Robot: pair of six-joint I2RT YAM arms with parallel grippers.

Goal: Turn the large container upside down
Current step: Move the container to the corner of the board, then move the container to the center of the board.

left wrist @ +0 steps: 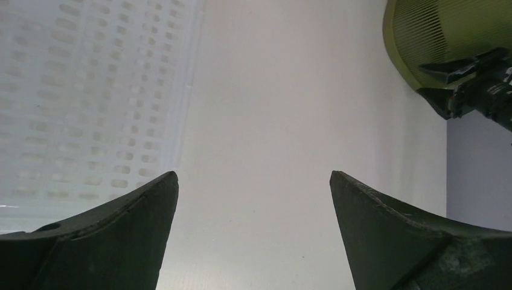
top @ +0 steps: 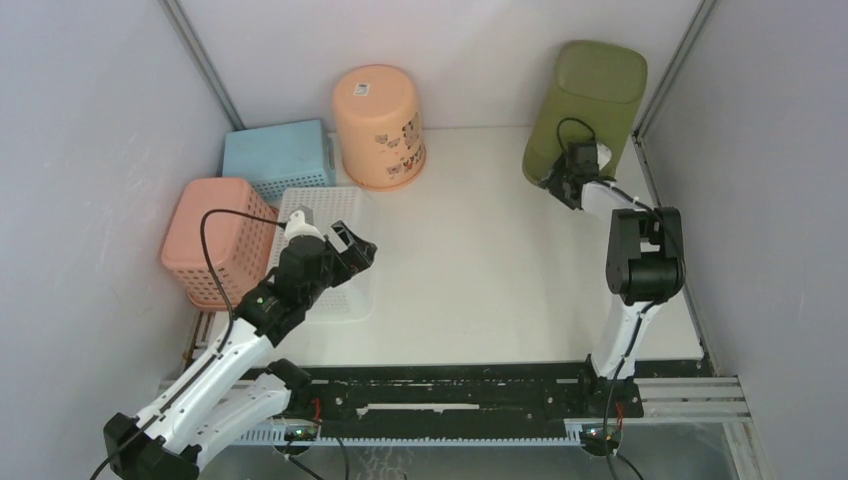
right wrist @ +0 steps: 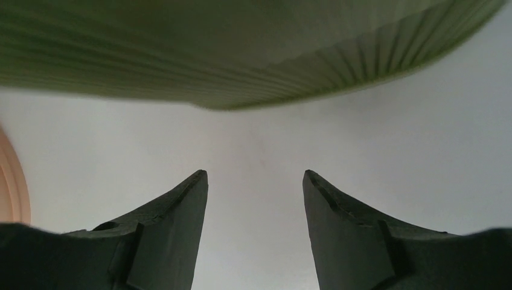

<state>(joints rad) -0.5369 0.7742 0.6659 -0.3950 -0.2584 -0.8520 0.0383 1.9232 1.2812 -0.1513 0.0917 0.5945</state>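
The large container [top: 588,105], an olive-green bin, is at the back right with its closed solid end up and its mesh band [left wrist: 453,30] down by the table. My right gripper [top: 560,186] is low at the bin's near side, open. In the right wrist view, the right gripper [right wrist: 255,174] has only bare table between its fingers, and the ribbed green wall [right wrist: 241,54] is just beyond the tips. My left gripper [top: 357,243] hovers wide open over the left-middle of the table, far from the bin. The left gripper [left wrist: 253,175] holds nothing.
A peach bucket [top: 380,125] stands bottom-up at the back centre. A blue basket [top: 280,155], a pink basket [top: 215,240] and a white basket [top: 325,250] crowd the left side. Grey walls close in on both sides.
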